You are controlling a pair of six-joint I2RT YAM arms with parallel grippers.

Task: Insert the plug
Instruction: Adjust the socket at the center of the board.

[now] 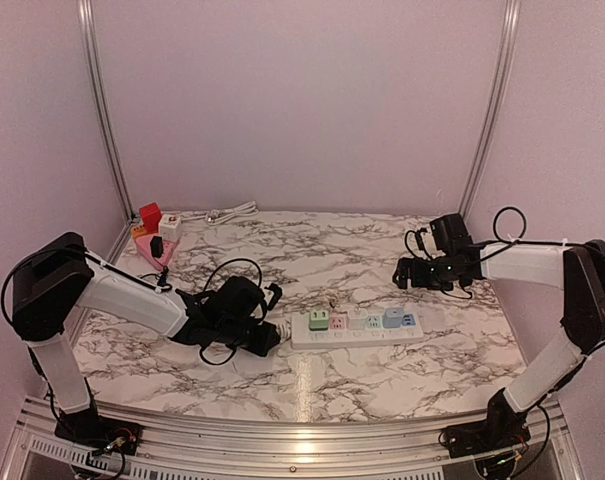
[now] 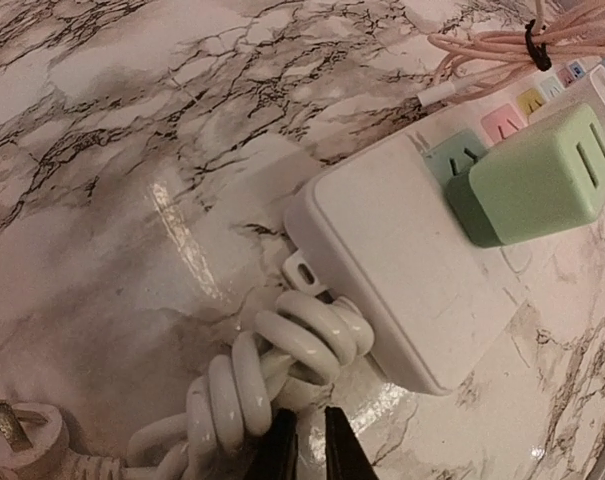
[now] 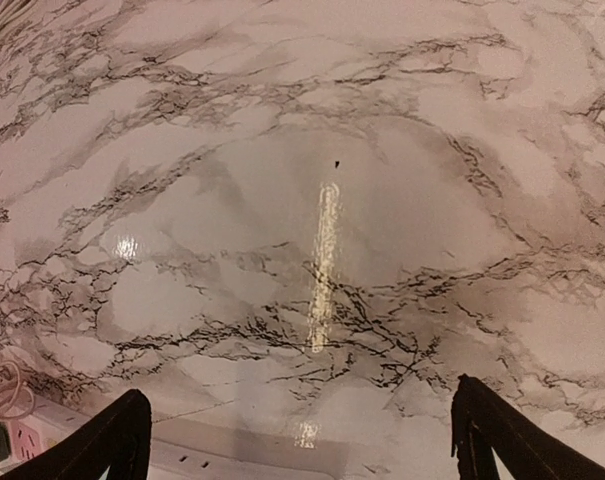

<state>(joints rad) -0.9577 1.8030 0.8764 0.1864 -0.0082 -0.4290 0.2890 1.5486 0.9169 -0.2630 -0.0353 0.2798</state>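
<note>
A white power strip [image 1: 357, 328] lies mid-table with a green plug [image 1: 319, 320] seated near its left end and pink, white and blue adapters further right. In the left wrist view the green plug [image 2: 537, 175] sits in the strip [image 2: 402, 250], whose coiled white cord [image 2: 282, 370] lies just ahead of my fingers. My left gripper [image 1: 267, 335] is at the strip's left end, its jaws [image 2: 310, 450] almost together with nothing between them. My right gripper [image 1: 407, 272] hovers behind the strip, open wide [image 3: 302, 450] and empty, over bare table with the strip's edge [image 3: 182, 450] below.
A bundled pink cable [image 2: 512, 45] lies on the table just behind the strip. Red and pink blocks [image 1: 150, 215], a small black adapter [image 1: 157, 246] and a white cable [image 1: 222, 213] sit at the back left corner.
</note>
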